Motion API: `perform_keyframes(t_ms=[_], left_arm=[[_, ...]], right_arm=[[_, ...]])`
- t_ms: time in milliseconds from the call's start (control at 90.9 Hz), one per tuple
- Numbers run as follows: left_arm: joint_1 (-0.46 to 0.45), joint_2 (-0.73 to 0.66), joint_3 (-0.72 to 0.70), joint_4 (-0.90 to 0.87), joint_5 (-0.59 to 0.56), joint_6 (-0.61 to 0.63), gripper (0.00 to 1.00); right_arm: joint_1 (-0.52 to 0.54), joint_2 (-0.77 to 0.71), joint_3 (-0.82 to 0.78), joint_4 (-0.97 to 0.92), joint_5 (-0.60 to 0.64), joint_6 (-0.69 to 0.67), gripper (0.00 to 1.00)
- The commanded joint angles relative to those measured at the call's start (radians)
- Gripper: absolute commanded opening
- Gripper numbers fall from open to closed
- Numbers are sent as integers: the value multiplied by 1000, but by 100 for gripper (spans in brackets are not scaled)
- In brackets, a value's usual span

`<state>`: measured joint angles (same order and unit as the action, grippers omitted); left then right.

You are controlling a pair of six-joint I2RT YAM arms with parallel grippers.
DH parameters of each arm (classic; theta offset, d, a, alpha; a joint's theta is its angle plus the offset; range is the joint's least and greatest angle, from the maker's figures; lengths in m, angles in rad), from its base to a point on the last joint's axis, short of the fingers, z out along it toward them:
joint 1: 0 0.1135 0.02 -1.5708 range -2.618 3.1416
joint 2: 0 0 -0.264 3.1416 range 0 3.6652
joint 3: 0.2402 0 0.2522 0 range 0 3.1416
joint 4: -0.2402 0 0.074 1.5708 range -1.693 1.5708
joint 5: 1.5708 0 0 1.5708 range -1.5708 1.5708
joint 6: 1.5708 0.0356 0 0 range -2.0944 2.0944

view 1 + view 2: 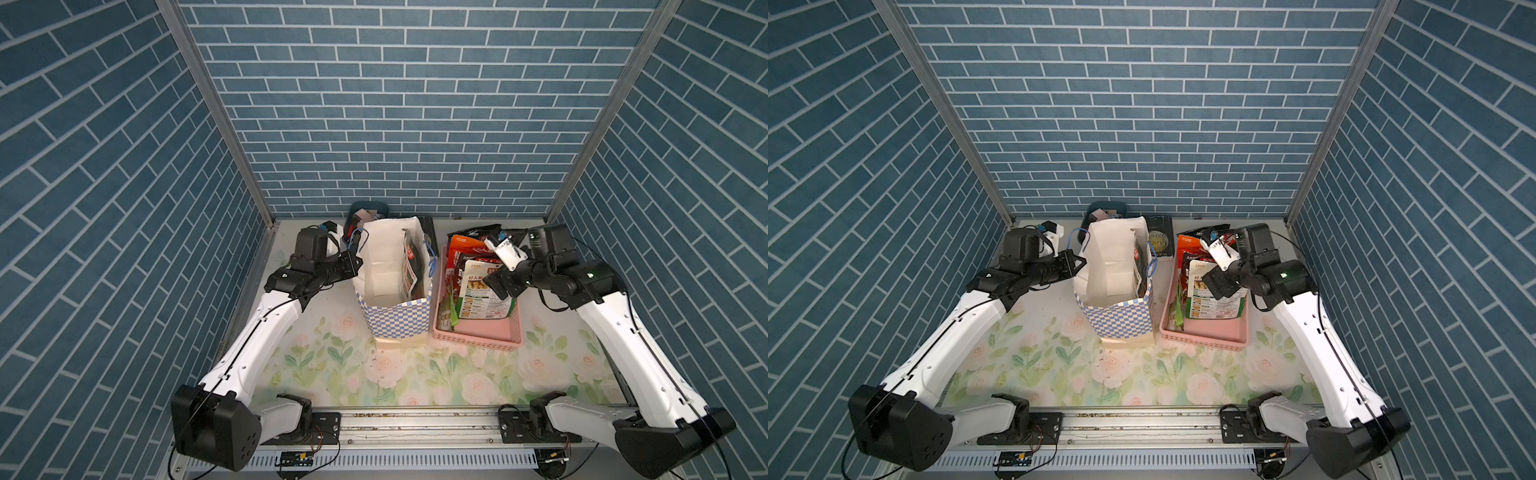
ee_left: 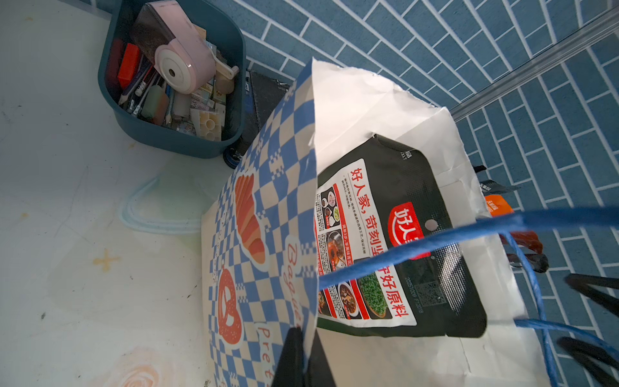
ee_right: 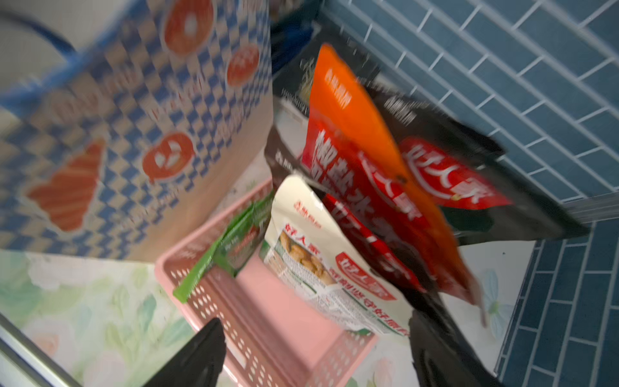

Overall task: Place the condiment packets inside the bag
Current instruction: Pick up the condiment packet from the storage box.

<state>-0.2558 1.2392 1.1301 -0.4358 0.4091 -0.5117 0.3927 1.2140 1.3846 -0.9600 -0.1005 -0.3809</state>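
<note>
Right wrist view: motion blur smears the whole picture. The print on the bag point(image 3: 134, 127) and the small text on the condiment packets point(image 3: 361, 187) are unreadable. The fingers of the right gripper point(image 3: 315, 318) run off the picture edge.

Left wrist view: the left gripper point(image 2: 306, 335) is cut off at the edge, and the bag wall covers part of the black packet point(image 2: 402, 234).

In both top views, the bag hides most of the teal bin point(image 1: 368, 205). Its contents are too small to identify.
</note>
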Motion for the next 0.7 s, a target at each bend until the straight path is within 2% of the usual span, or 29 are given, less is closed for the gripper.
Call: perform_keyframes(t_ms=[0, 176, 352, 583, 693], left_arm=[[-6, 9, -13, -15, 5, 7, 0], [-5, 7, -16, -11, 5, 6, 0], [-5, 9, -19, -9, 4, 9, 0], [-5, 13, -21, -9, 4, 9, 0], [-5, 11, -21, -9, 2, 9, 0]], right_arm=[[-11, 24, 26, -37, 4, -210, 89], [-32, 84, 72, 33, 19, -307, 90], [-66, 151, 106, 11, 19, -354, 90], [-99, 172, 51, 34, 12, -382, 88], [-109, 161, 27, 28, -34, -390, 84]])
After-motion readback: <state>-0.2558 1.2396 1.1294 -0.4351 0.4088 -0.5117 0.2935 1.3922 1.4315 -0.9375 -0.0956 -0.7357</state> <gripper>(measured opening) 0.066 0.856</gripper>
